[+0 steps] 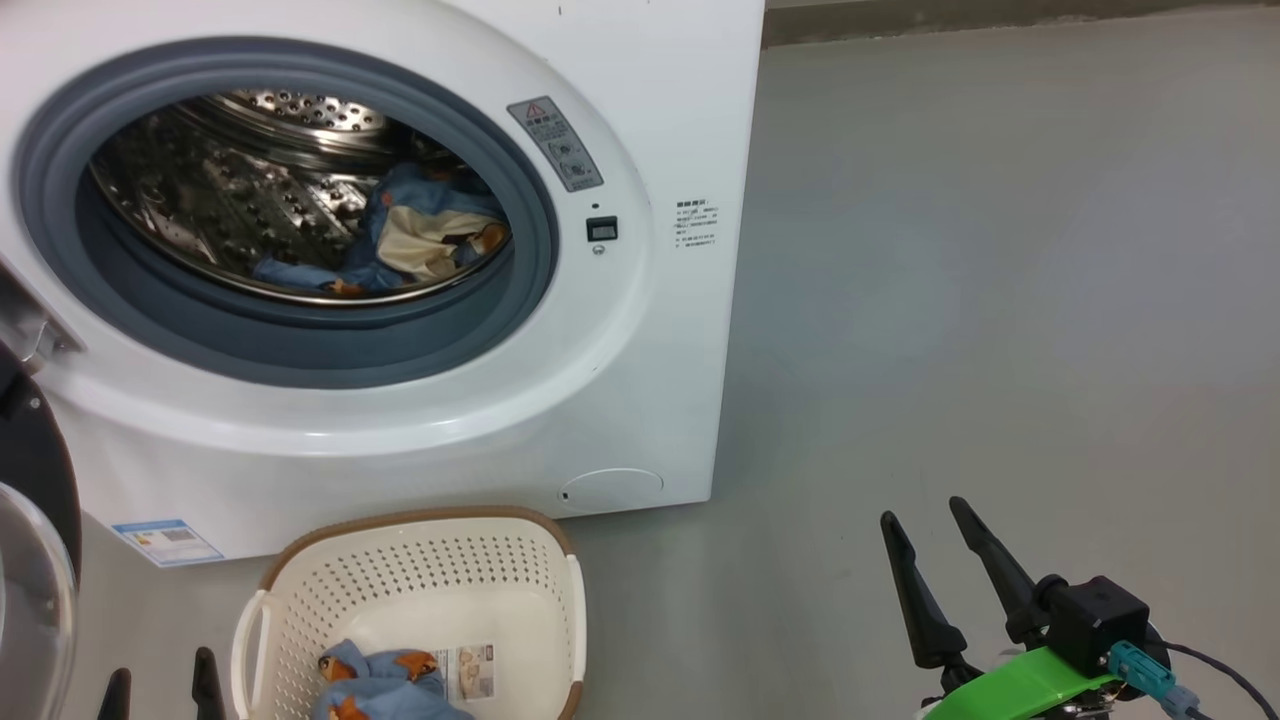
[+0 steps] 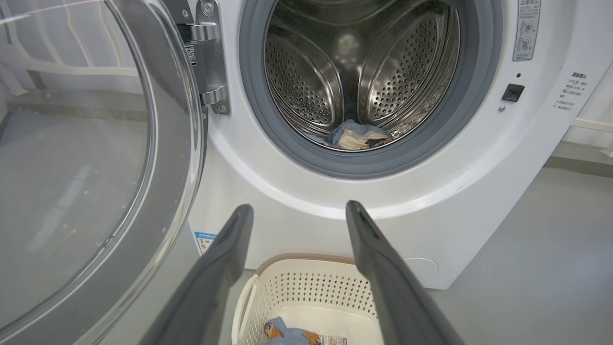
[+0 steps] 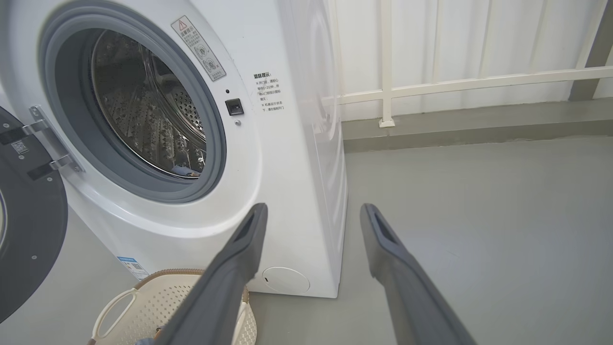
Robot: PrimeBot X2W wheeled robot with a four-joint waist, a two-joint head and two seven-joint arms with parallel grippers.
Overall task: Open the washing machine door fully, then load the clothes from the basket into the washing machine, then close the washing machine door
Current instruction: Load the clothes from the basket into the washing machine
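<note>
Ahead, the washing machine (image 1: 640, 380) stands with the washing machine door (image 2: 177, 158) swung wide on its left hinge, close beside the left claw (image 2: 298, 207). Clothes (image 1: 420, 235) lie low in the steel drum (image 2: 306, 72). One blue piece (image 1: 385, 685) sits in the basket (image 1: 430, 560), on the floor (image 1: 1000, 300) just before the machine. Left claw and right claw (image 3: 313, 207) both gape wide and hold nothing. A white railing (image 3: 455, 81) stands behind.

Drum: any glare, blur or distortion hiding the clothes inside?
Head view: the drum is full of reflections, but the clothes read sharp. Left wrist view: pale glare spot at the drum's back, faint reflections on the washing machine door. Right wrist view: drum dark and oblique, clothes hard to make out.
</note>
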